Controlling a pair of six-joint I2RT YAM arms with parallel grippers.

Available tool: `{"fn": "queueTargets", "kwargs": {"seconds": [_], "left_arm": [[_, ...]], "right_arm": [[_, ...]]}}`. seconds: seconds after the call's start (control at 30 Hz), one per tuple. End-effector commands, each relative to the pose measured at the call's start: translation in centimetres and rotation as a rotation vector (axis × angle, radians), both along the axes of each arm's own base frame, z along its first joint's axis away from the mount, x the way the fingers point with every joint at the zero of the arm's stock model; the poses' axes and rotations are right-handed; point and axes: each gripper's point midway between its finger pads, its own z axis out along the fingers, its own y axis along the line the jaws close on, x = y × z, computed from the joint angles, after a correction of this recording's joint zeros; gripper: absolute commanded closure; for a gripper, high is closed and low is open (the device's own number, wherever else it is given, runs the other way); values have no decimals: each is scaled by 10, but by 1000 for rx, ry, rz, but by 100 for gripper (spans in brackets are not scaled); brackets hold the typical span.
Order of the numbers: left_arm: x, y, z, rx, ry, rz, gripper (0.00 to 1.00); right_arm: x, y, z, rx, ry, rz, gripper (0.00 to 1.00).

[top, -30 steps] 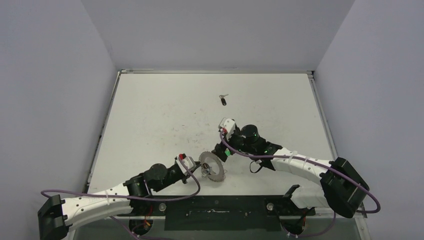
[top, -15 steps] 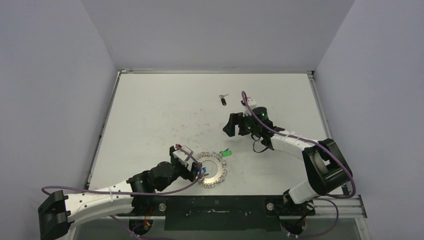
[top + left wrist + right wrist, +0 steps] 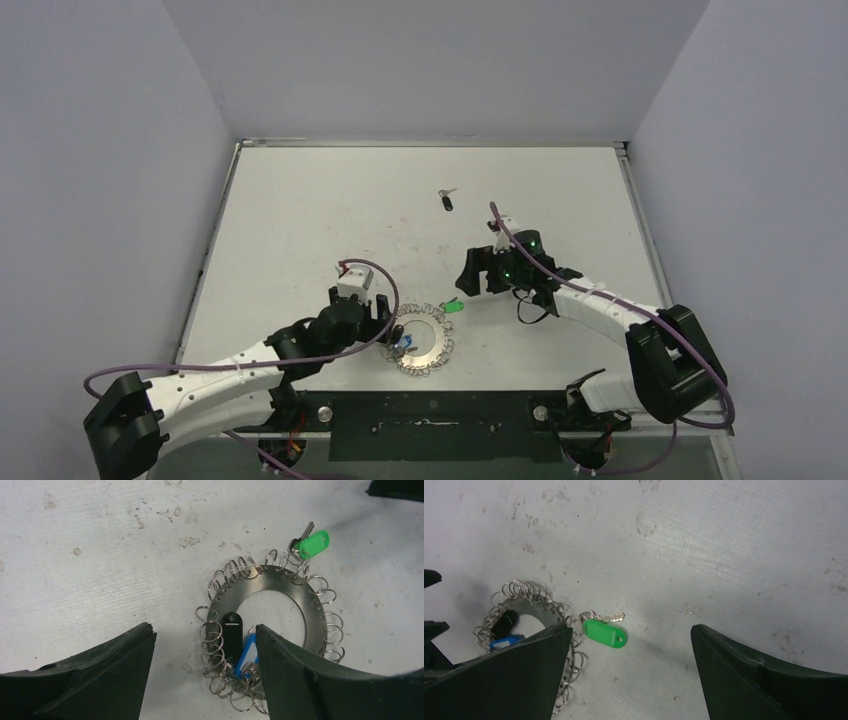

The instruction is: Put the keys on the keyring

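The keyring [image 3: 280,578], a flat silvery ring rimmed with small wire loops, lies on the table near the front [image 3: 430,345]. A black-headed key [image 3: 232,631] rests on its left rim beside a blue-headed key [image 3: 247,656]. A green-headed key [image 3: 605,632] hangs off its far edge. A second black-headed key [image 3: 446,201] lies alone farther back. My left gripper [image 3: 204,630] is open just over the ring's left side, holding nothing. To the right of the ring, my right gripper [image 3: 631,628] is also open above bare table, and the green-headed key lies by its left finger.
White table with scuff marks, walled by pale panels on the left, back and right. Both arm bases [image 3: 430,415] sit on either side of the black rail at the near edge. Purple cables loop over each arm.
A second ago my left gripper was shut on the keyring, holding it tilted up. It has opened and the ring now lies flat. My right gripper drew back from the ring.
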Motion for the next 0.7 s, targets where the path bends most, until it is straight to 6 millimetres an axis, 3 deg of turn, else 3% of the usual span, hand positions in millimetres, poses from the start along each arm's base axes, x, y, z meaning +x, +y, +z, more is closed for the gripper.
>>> {"fn": "queueTargets", "kwargs": {"seconds": [0.0, 0.1, 0.3, 0.47, 0.67], "left_arm": [[5, -18, 15, -117, 114, 7, 31], [9, -28, 16, -135, 147, -21, 33], [11, -56, 15, -135, 177, -128, 37], [13, -68, 7, -106, 219, -158, 40], [15, -78, 5, -86, 234, -200, 40]], "right_arm": [[-29, -1, -4, -41, 39, 55, 9], [-47, 8, -10, -30, 74, 105, 13], [-76, 34, -18, 112, 172, 169, 34], [-92, 45, -26, 135, 207, 182, 38], [-97, 41, -28, 166, 254, 94, 41]]}}
